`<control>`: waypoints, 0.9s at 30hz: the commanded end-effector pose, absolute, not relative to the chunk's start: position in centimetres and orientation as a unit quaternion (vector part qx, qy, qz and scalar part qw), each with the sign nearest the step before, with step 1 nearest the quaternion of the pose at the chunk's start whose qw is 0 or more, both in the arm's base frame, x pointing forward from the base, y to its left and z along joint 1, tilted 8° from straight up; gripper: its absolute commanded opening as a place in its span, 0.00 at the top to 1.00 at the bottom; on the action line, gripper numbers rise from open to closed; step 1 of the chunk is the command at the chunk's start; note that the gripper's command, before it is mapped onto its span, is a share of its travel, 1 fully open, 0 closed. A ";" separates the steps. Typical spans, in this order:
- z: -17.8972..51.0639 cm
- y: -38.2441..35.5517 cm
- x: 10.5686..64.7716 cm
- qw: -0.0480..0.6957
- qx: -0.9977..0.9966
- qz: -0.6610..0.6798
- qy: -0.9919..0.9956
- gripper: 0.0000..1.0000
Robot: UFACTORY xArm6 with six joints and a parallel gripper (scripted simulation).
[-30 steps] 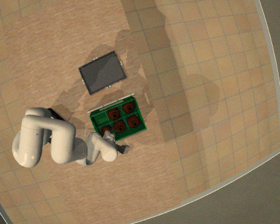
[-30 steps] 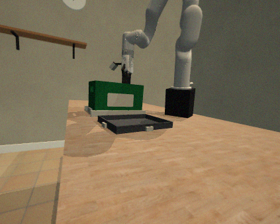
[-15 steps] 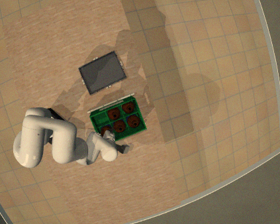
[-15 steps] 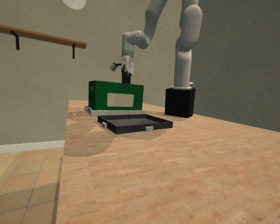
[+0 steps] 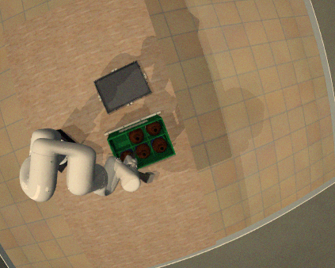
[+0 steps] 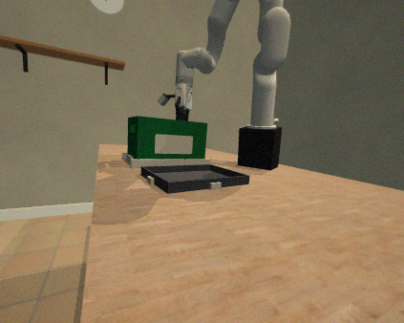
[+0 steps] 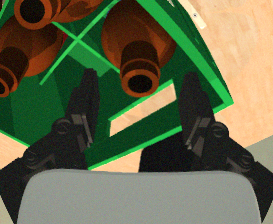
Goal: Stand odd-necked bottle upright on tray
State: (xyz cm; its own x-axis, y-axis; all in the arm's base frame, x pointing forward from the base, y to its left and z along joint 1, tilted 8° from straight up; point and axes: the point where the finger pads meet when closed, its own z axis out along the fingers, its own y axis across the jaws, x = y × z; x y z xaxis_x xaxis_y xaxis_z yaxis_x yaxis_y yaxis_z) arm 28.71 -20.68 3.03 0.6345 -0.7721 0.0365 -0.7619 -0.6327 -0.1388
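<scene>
The green crate (image 5: 119, 143) (image 6: 180, 127) (image 7: 17, 117) stands level, with five brown bottles upright in it and one end compartment empty. My gripper (image 6: 181, 116) (image 7: 140, 85) is open and points down at one end of the crate. In the wrist view its fingers stand on either side of the neck of the end bottle (image 5: 126, 154) (image 7: 137, 42), with gaps on both sides. Whether the fingertips are down at neck height is hard to tell. The other bottles (image 5: 137, 135) (image 5: 160, 145) (image 7: 22, 47) stand farther in. The dark tray (image 5: 123, 87) (image 6: 192, 175) lies flat and holds nothing.
A pale rail (image 5: 133, 122) (image 6: 170, 162) runs along the crate's tray-facing side. Small pale blocks (image 6: 216, 185) sit at the tray's edges. The arm's black base (image 6: 260, 147) stands beyond the crate's end. A wall shelf (image 6: 58, 53) is in the background.
</scene>
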 end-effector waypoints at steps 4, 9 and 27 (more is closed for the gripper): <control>2.1 -20.7 29.0 0.055 -0.902 -0.048 0.425 0.35; 1.6 -20.7 29.0 0.055 -0.902 -0.048 0.425 0.35; 0.8 -20.6 29.1 0.055 -0.902 -0.048 0.425 0.35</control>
State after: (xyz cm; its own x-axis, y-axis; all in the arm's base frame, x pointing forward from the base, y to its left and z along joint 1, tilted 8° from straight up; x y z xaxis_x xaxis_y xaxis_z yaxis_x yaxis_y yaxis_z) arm 29.01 -20.55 0.85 0.6345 -0.7720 0.0364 -0.7618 -0.6327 -0.1390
